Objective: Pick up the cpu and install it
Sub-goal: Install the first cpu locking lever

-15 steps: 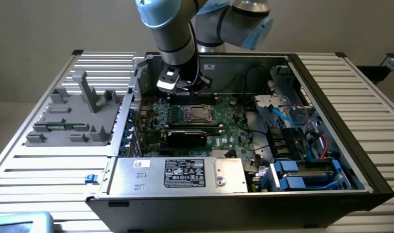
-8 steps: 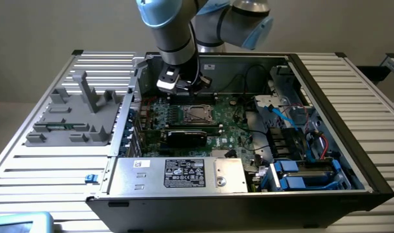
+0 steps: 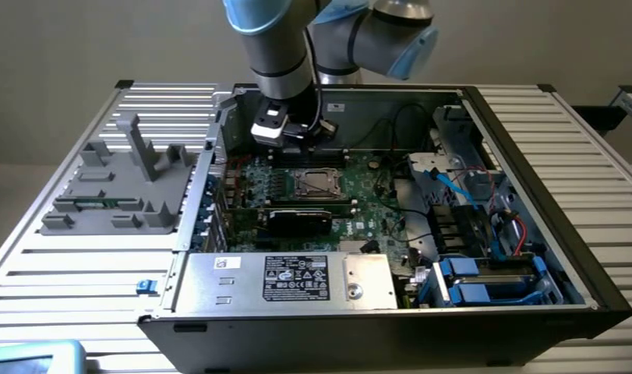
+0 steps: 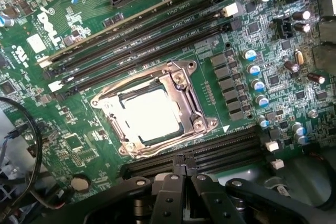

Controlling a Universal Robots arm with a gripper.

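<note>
The cpu (image 4: 149,116) lies flat inside the metal-framed socket (image 4: 202,124) on the green motherboard, its shiny top bright with glare. In the exterior view the cpu (image 3: 315,184) shows as a pale square in the middle of the board. My gripper (image 4: 184,163) hovers above the board beside the socket, its black fingers (image 4: 170,192) pressed together with nothing between them. From outside, my gripper (image 3: 294,146) hangs inside the open computer case, just past the socket's far side and clear of the board.
Long black memory slots (image 4: 142,30) flank the socket on both sides. A black card (image 3: 300,220) and the silver power supply (image 3: 284,279) sit nearer the camera. Cables and blue drive bays (image 3: 482,280) crowd the exterior view's right; a grey fixture (image 3: 113,187) stands on its left.
</note>
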